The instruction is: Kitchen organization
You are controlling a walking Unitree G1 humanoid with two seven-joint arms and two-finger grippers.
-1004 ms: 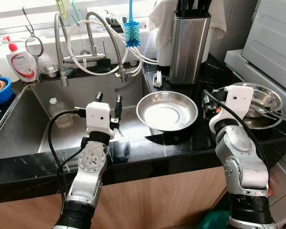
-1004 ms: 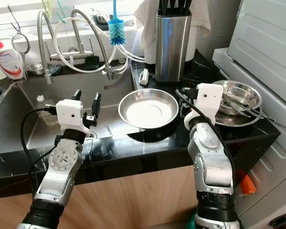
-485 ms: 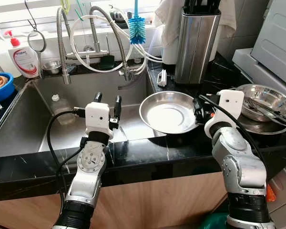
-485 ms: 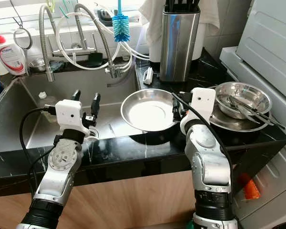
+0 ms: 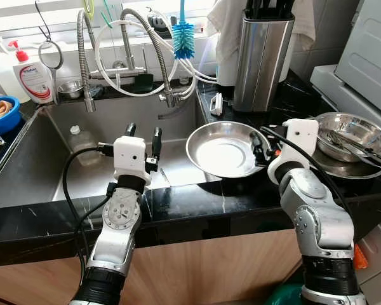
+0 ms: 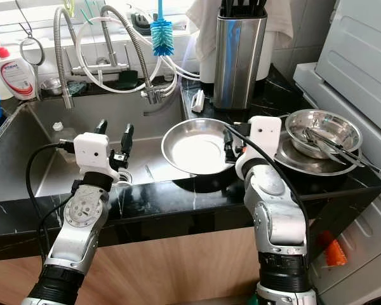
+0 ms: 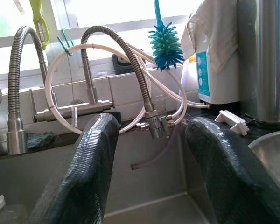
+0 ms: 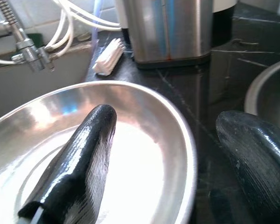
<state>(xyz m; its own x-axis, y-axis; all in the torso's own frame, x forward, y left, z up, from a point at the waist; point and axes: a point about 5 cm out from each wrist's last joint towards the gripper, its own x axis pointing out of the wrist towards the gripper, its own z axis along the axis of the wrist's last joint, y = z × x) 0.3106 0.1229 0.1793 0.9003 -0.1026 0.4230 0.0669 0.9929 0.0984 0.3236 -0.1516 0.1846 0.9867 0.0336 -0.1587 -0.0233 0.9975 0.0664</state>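
A shallow steel plate (image 5: 223, 149) lies on the black counter just right of the sink. My right gripper (image 5: 262, 147) is open at the plate's right rim. In the right wrist view one finger (image 8: 79, 158) hangs over the plate's inside and the other finger (image 8: 256, 158) is outside the rim (image 8: 190, 154). My left gripper (image 5: 144, 136) is held open above the sink (image 5: 44, 178) with nothing between its fingers (image 7: 84, 172).
Stacked steel bowls (image 5: 354, 130) holding utensils sit at the right on the counter. A steel knife block (image 5: 260, 57) and a small white brush (image 5: 216, 103) stand behind the plate. Faucets and hoses (image 5: 140, 57), a blue bottle brush (image 5: 183, 39), a soap bottle (image 5: 33, 76) and a blue bowl (image 5: 0, 117) ring the sink.
My right gripper has moved left from beside the bowls to the plate's right rim and now straddles it. The left arm has kept still.
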